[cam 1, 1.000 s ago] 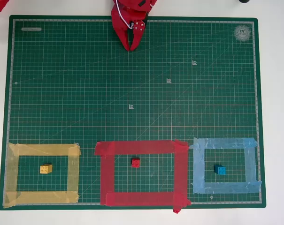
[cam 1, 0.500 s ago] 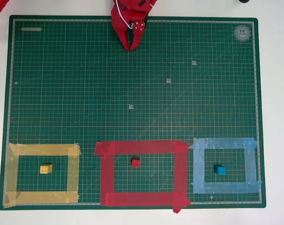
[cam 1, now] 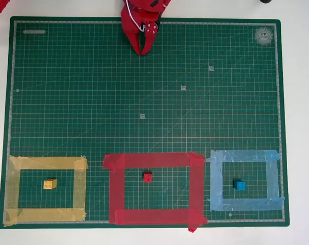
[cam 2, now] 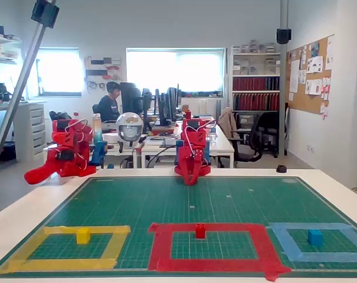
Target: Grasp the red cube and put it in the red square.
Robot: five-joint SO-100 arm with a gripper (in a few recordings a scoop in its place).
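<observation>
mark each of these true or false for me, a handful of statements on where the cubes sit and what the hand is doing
1. The red cube lies inside the red square. True.
2. The hand is shut on the red cube. False: it is at the far edge of the green mat, well away from the cube, holding nothing.
3. The yellow cube sits inside the yellow tape outline. True.
4. The blue cube rests on the red tape. False: it sits inside the light-blue tape outline.
5. The hand's fingers are spread wide. False: in the overhead view the tips meet.
</observation>
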